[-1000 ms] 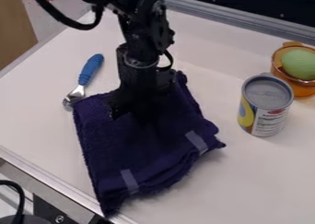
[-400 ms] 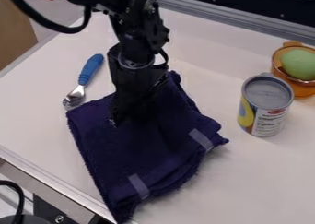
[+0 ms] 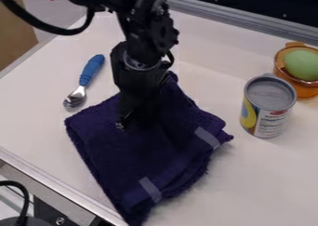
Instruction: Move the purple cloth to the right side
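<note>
My gripper point(image 3: 138, 120) hangs down over the upper part of the purple cloth point(image 3: 149, 157), its lower end against the fabric. The dark fingers blend into the dark cloth, so their spacing and any hold on it are hidden. Folded in layers, the cloth lies left of the middle of the white surface, with two pale strips near its right and lower edges. Its lowest corner reaches the front edge of the surface.
A blue-handled spoon point(image 3: 85, 82) lies just left of the cloth's top. To the right stands a can point(image 3: 268, 107), and behind it an orange bowl point(image 3: 286, 76) holds a green egg-shaped object point(image 3: 302, 64). A metal rail point(image 3: 242, 20) borders the back.
The cloth has shifted and turned slightly, its lower corner moving right along the front edge. The gripper's lower end has moved a little to the right too.
</note>
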{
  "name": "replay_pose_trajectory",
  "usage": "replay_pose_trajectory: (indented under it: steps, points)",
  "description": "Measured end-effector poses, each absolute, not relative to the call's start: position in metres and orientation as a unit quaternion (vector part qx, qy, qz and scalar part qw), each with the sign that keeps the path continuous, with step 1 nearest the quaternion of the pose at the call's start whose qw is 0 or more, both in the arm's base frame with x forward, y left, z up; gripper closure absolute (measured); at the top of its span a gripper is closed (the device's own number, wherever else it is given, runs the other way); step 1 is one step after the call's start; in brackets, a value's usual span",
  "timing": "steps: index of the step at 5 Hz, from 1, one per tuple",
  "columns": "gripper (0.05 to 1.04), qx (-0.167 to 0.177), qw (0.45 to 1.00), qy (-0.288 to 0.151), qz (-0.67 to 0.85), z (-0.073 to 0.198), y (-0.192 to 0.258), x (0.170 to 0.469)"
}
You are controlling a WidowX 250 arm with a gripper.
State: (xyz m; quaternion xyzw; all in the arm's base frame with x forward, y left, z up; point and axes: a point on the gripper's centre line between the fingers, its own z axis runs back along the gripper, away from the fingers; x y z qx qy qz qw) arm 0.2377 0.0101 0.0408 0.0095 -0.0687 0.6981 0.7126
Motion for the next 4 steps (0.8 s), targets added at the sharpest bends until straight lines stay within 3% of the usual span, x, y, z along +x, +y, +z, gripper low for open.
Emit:
replay_pose_trajectory:
  steps: [4]
  points:
    - [1.029, 0.003, 0.722, -0.045, 0.690, 0.026, -0.038, 0.234]
